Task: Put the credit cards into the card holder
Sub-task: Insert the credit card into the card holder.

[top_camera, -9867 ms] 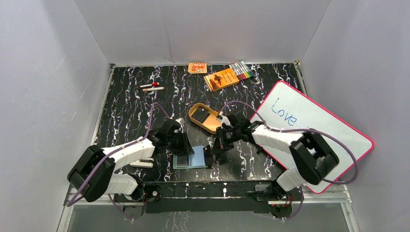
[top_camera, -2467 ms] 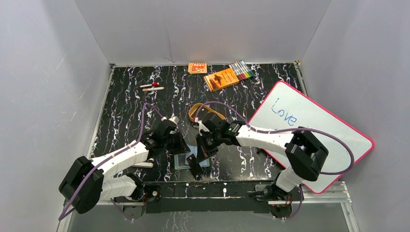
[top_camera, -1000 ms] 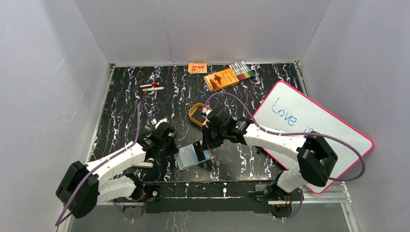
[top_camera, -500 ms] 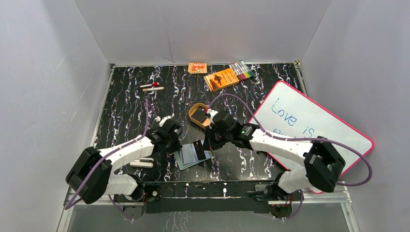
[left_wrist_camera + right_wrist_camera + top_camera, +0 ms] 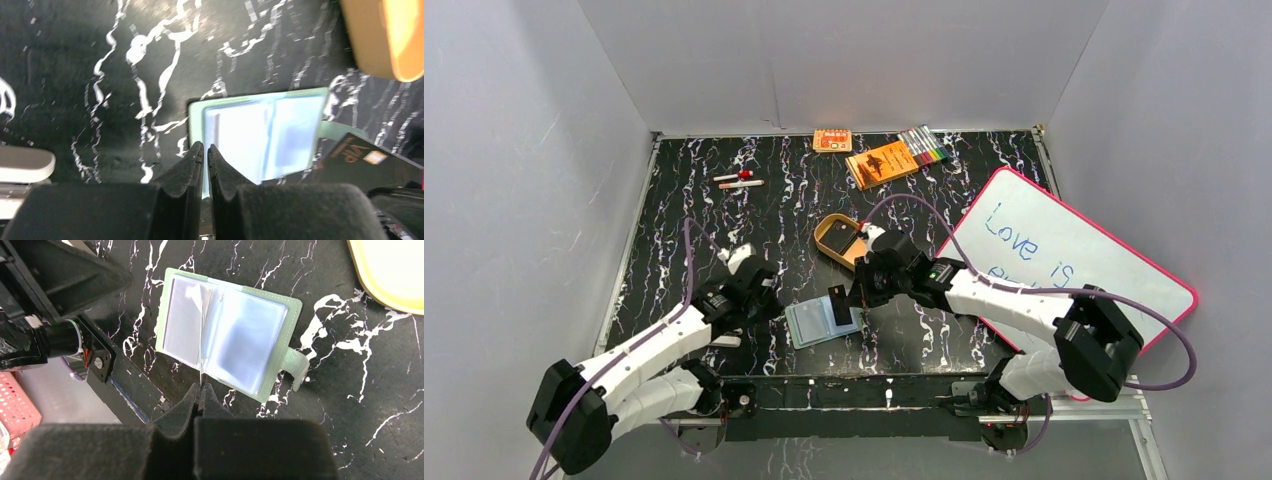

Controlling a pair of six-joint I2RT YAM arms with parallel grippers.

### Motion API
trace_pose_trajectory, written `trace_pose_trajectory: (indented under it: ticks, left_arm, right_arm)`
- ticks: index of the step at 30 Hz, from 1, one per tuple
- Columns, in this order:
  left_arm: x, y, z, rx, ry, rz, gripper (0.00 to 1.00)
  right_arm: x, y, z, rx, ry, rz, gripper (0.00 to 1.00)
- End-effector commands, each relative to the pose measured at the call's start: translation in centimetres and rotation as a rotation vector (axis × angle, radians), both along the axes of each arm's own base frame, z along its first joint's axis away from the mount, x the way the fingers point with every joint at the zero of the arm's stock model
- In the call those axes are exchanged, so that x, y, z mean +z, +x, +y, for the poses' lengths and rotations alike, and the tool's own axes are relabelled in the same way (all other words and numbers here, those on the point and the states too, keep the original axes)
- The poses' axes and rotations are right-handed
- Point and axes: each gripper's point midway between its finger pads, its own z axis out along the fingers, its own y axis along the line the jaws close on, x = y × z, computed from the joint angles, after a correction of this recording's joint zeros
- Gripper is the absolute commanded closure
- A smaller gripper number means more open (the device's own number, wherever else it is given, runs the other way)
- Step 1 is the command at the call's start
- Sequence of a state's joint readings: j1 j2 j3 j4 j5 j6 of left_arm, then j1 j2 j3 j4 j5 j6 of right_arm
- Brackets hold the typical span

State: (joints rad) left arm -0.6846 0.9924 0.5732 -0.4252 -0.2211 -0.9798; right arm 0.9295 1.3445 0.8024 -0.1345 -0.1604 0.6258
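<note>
The sage-green card holder point(image 5: 822, 324) lies open near the table's front edge, its pale blue pockets facing up. It also shows in the right wrist view point(image 5: 235, 335) and the left wrist view point(image 5: 260, 135). My right gripper point(image 5: 852, 298) point(image 5: 201, 386) is shut on a dark credit card point(image 5: 838, 302). The card stands edge-on point(image 5: 201, 340) over the holder's middle, and its face shows in the left wrist view point(image 5: 370, 162). My left gripper point(image 5: 762, 300) point(image 5: 205, 146) is shut and empty, just left of the holder.
A tan oval tray point(image 5: 829, 232) with a dark flat shape inside sits behind the holder. A pink-rimmed whiteboard point(image 5: 1074, 270) lies to the right. An orange booklet point(image 5: 882, 163), markers point(image 5: 924, 145), an orange box point(image 5: 832, 140) and pens point(image 5: 738, 180) lie at the back.
My left arm has drawn back to the left, off the holder. My right gripper has stayed in about the same place with the card still over the holder, which has turned a little.
</note>
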Motion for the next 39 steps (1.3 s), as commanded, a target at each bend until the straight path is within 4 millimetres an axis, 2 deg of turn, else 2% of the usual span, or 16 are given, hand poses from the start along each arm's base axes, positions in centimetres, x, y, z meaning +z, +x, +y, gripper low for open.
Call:
trace_pose_trajectory:
  ticks: [1,7,11,17,20,23,26,28,30,34,37,39]
  left_arm:
    - [-3.6,-3.3,2.2,0.086,0.051,0.150,0.93]
    - [-7.1,-4.6,3.1,0.145,0.102,0.250,0.98]
    - [-7.7,-4.1,1.2,0.063,0.053,0.255,1.00]
    - [-7.9,-3.1,-1.1,-0.032,0.000,0.239,1.00]
    - [-7.6,-2.2,-1.3,-0.046,0.017,0.216,1.00]
    - [-6.8,-1.5,-0.3,-0.011,0.074,0.197,1.00]
    - [-5.2,-1.1,1.0,0.043,0.101,0.144,1.00]
    - [-3.6,-0.7,1.0,0.049,0.080,0.095,1.00]
    - [-2.0,-0.3,0.3,0.026,0.030,0.050,0.99]
    - [0.3,0.2,-3.0,-0.105,-0.124,-0.025,0.91]
    - [0.3,0.1,-4.7,-0.162,-0.197,-0.023,0.90]
    - [-0.5,-0.1,-4.8,-0.162,-0.197,0.001,0.91]
  right_arm:
    - [1.2,1.1,1.6,0.006,0.066,-0.020,1.00]
    - [1.1,2.2,1.7,-0.047,0.102,0.013,1.00]
    - [1.1,2.4,1.8,-0.049,0.127,0.011,1.00]
    - [0.5,1.4,1.2,-0.021,0.121,0.027,1.00]
    - [0.1,1.0,0.7,-0.021,0.112,0.031,1.00]
    - [0.1,1.3,-0.2,-0.062,0.095,0.019,1.00]
    - [0.0,2.0,-1.4,-0.124,0.098,0.023,1.00]
    - [-0.2,2.1,-1.9,-0.139,0.117,0.041,1.00]
    - [-0.5,2.2,-2.0,-0.133,0.133,0.064,1.00]
    - [-0.6,1.8,-1.3,-0.090,0.204,0.118,1.00]
    - [-0.4,1.9,-0.6,-0.071,0.241,0.139,1.00]
    - [-0.5,1.9,-0.4,-0.065,0.247,0.148,1.00]
